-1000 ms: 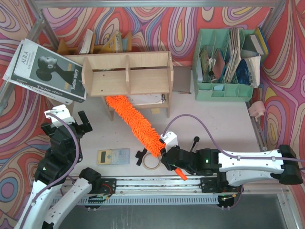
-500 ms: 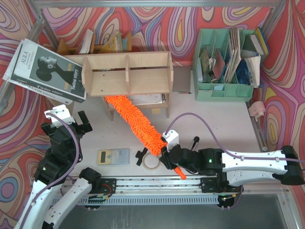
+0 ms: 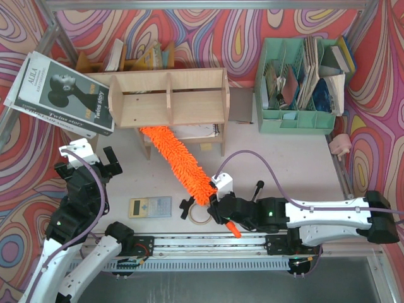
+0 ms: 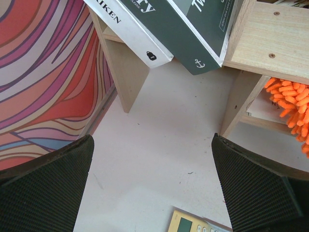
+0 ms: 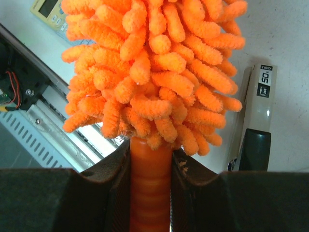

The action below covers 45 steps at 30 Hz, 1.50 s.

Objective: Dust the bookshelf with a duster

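Duster [image 3: 183,165] | handle pinched in right claw [image 3: 221,211]; fluffy head slanting from near edge of bench [image 3: 297,158] to under bookshelf [image 3: 170,98] | left claw [image 3: 95,159] spread, idle | step: sweeping beneath shelf | next: likely lift head into compartments

duster [image 3: 180,164]: bright orange | bookshelf [image 3: 189,104]: pale plywood | organizer [image 3: 297,121]: mint green | backdrop [image 3: 240,31]: red, pink, purple swirls

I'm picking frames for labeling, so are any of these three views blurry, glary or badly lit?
Top external: evenly lit, sharp, a soft shadow under the bookshelf. Left wrist: the book is crisp, the near jaws dark. Right wrist: the duster fills the frame in sharp, saturated orange; the jaws on its handle are nearly black.
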{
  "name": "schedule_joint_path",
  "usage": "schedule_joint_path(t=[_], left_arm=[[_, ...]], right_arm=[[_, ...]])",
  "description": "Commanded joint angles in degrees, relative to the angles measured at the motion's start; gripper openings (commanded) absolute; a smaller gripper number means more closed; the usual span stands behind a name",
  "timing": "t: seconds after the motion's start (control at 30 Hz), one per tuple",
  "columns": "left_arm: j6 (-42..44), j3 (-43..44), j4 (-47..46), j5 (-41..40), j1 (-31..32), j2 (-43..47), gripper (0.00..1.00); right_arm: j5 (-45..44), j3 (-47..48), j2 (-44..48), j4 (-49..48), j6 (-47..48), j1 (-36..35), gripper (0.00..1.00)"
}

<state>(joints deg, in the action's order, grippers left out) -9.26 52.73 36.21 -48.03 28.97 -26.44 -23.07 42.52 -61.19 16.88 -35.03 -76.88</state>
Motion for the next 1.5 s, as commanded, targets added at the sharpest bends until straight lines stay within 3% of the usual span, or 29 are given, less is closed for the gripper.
schedule_joint_path(t=[0.0, 0.4, 0.77, 1.2, 1.47], left_arm=[[-0.5, 0.49, 0.18, -0.3, -0.31, -0.07, 0.98], [-0.43, 0.48, 0.18, -0.22, -0.25, -0.31, 0.99], [-0.43, 0.42, 0.01, -0.14, -0.31, -0.15, 0.99], [-0.54, 0.46, 0.18, -0.3, -0.3, -0.09, 0.99], [-0.44, 0.43, 0.09, -0.31, -0.32, -0.35, 0.99]], right_arm=[[-4.81, 1.21, -2.02, -8.67, -1.07, -0.05, 0.0], [-5.99, 1.9, -4.78, -13.92, -0.18, 4.83, 0.0], [-12.23, -0.39, 6.14, -1.26, -8.36, 4.82, 0.0], [-17.24, -0.57, 10.43, 12.2, -18.57, 4.81, 0.0], [-7.78, 0.3, 4.41, -0.81, -7.47, 4.85, 0.0]])
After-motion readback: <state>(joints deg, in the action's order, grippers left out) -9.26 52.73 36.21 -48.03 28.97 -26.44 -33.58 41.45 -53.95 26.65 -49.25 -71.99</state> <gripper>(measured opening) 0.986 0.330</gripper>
